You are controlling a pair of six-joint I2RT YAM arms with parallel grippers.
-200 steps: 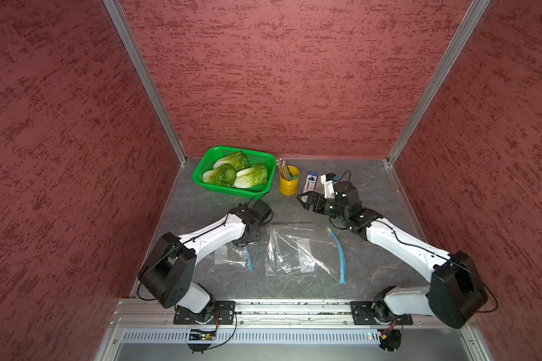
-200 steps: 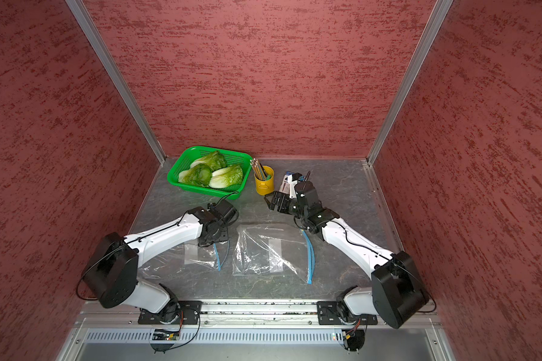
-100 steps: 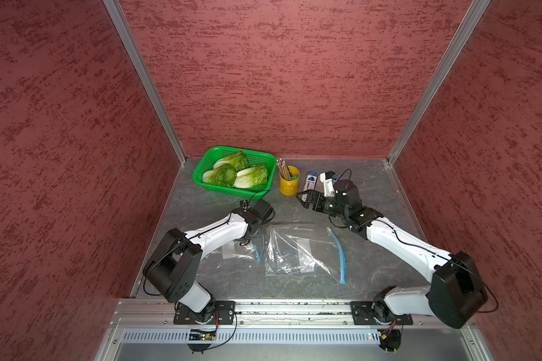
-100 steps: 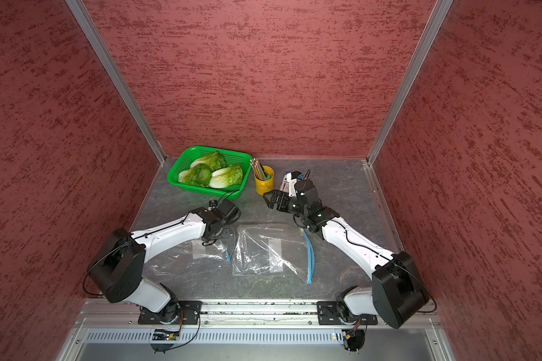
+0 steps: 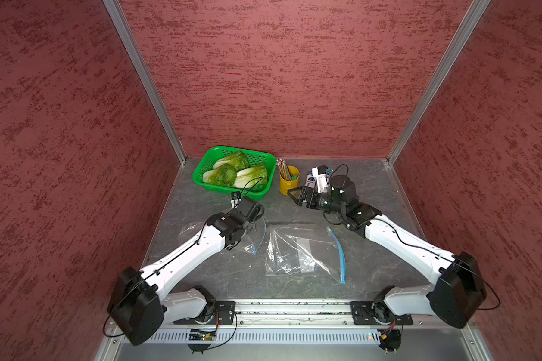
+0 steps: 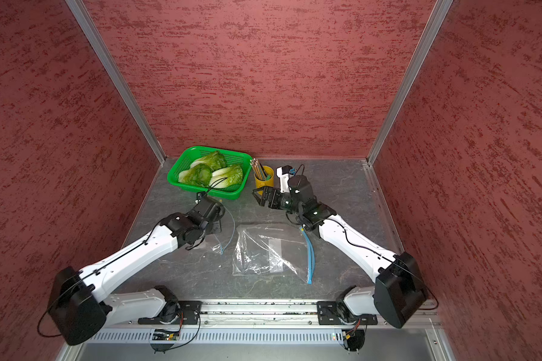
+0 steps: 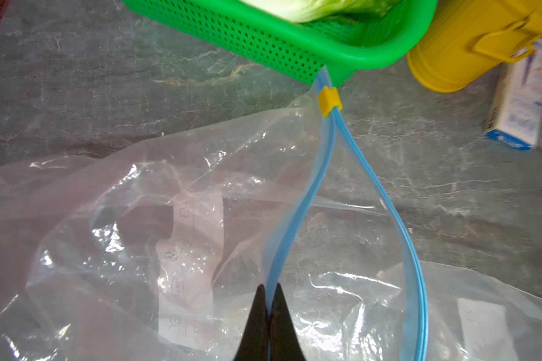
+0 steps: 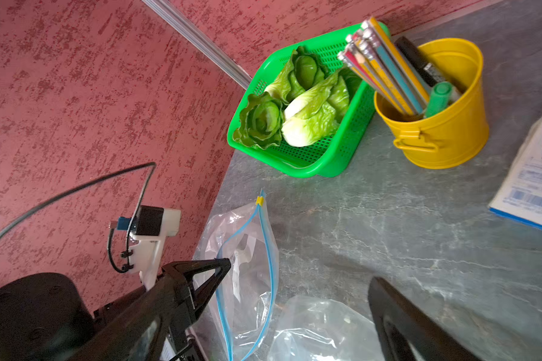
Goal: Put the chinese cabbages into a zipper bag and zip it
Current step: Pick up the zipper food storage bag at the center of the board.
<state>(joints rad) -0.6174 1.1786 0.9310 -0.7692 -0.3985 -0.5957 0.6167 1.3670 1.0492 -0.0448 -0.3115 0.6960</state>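
Note:
Three chinese cabbages lie in a green basket at the back left. My left gripper is shut on one blue zip strip of a clear zipper bag just in front of the basket. That bag's mouth gapes, and its yellow slider sits at the end by the basket. A second zipper bag lies flat mid-table. My right gripper hovers open and empty near the yellow cup, and both of its fingers show in the right wrist view.
A yellow cup of pencils stands right of the basket. A small white and blue box lies beside it. Red walls close in the table on three sides.
My left gripper has closed on the bag's zip strip, and that edge has lifted and shifted towards the basket. The right arm has hardly moved.

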